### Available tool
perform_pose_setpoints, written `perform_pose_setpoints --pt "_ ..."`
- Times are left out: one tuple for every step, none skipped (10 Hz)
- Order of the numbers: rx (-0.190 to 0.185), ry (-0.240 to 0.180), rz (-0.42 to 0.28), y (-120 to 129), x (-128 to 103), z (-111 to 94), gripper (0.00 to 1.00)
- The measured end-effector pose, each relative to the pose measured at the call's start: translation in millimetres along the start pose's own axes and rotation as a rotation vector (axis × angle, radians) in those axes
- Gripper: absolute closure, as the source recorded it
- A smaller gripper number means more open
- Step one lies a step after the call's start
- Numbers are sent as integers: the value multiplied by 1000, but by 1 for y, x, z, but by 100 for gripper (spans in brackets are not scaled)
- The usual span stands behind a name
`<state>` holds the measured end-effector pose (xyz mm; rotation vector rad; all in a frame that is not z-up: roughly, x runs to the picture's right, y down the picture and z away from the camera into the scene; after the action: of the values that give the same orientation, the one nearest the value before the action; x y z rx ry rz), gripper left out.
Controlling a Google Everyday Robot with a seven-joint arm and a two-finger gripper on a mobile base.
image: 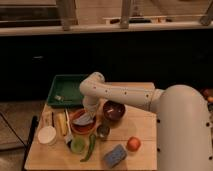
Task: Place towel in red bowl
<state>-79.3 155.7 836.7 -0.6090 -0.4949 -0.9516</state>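
The red bowl (pixel 76 128) stands on the wooden table's left half. A pale grey towel (pixel 84 120) lies bunched inside it. My gripper (pixel 90 113) hangs at the end of the white arm (pixel 125 95), right over the bowl and touching or just above the towel. The arm hides the bowl's far rim.
A green tray (pixel 67 89) sits at the back left and a dark bowl (pixel 114 110) right of the red bowl. Around the front are a white cup (pixel 47 135), a yellow item (pixel 61 123), a green cup (pixel 77 145), a green pepper (pixel 90 147), a small can (pixel 103 131), a blue sponge (pixel 115 155) and an orange fruit (pixel 133 144).
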Motion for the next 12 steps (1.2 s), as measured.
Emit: perform_pose_setpoints --pt "-1 0 -3 0 0 0 99" --pt "-1 0 -5 1 1 0 99" --pt "-2 0 -6 1 0 0 99" --pt "-2 -1 -6 1 1 0 99" --pt "-2 -1 -8 1 1 -1 99" --pt "-3 -1 -10 1 1 -1 99" --pt "-3 -1 -11 1 1 -1 99" --pt "-3 0 -12 1 1 -1 99" --pt "-4 0 -13 1 1 -1 99" --pt "-4 0 -15 1 1 -1 99" --pt "-5 0 -16 1 1 -1 99" --pt "-4 0 -18 1 1 -1 99"
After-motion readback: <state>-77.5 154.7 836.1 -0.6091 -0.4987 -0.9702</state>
